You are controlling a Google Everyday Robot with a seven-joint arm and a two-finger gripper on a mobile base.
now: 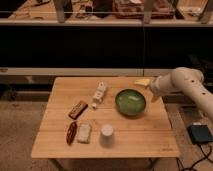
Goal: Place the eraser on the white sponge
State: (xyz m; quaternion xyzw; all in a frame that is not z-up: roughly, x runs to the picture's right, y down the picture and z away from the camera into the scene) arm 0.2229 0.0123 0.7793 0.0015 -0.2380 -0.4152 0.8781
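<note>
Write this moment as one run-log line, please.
eraser: on table, apart from white sponge | gripper: by green bowl, away from eraser | placing: not done

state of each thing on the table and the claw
reddish-brown flat rectangular eraser: flat on the wooden table, not on the sponge
off-white rectangular sponge: flat, nothing on top
dark red oblong thing: lying beside the sponge
white round cup: standing
white jointed blocky object: lying flat
green round bowl: upright, looks empty
claw: over the table's far corner, beside the bowl
yellow piece: by the claw, held or not unclear
</note>
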